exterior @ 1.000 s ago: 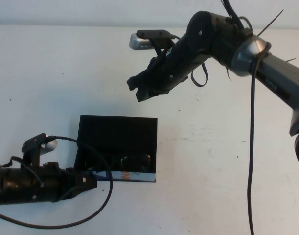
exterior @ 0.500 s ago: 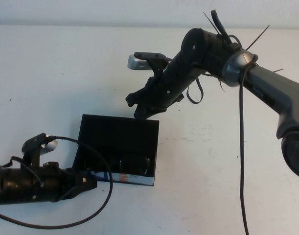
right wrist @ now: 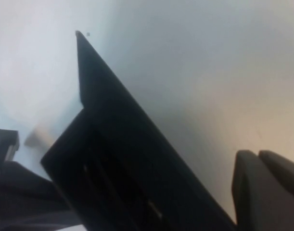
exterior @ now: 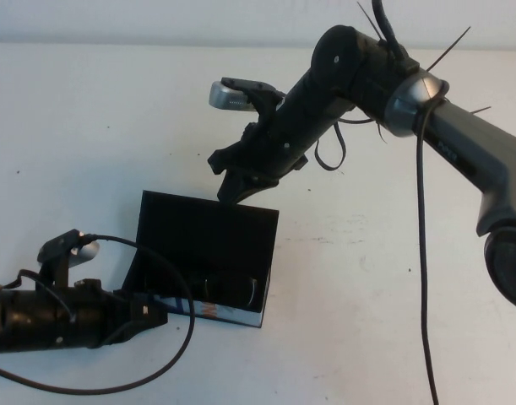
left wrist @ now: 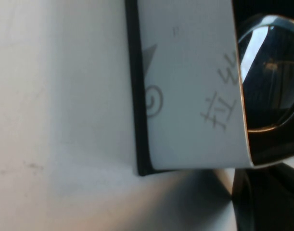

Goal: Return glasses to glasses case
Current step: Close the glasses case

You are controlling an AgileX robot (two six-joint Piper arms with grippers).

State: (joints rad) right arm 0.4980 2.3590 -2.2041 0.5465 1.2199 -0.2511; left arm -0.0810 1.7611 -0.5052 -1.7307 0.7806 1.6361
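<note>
Glasses (exterior: 232, 288) lie inside the glasses case (exterior: 209, 240); my right gripper (exterior: 230, 179), fingers shut and empty, nudges its raised lid's far edge, apparently to close it; left gripper (exterior: 152, 316) braces the near-left corner, grip unclear

Flat matte white tabletop (exterior: 89, 126) fills nearly the whole high view. A paler white wall strip (exterior: 114, 21) runs along its far edge. A few tiny dark specks (exterior: 19, 173) sit towards the left, and faint grey scuffs (exterior: 352, 221) towards the right. Left wrist cam shows a dim smudge (left wrist: 31, 166) on the same surface.
</note>
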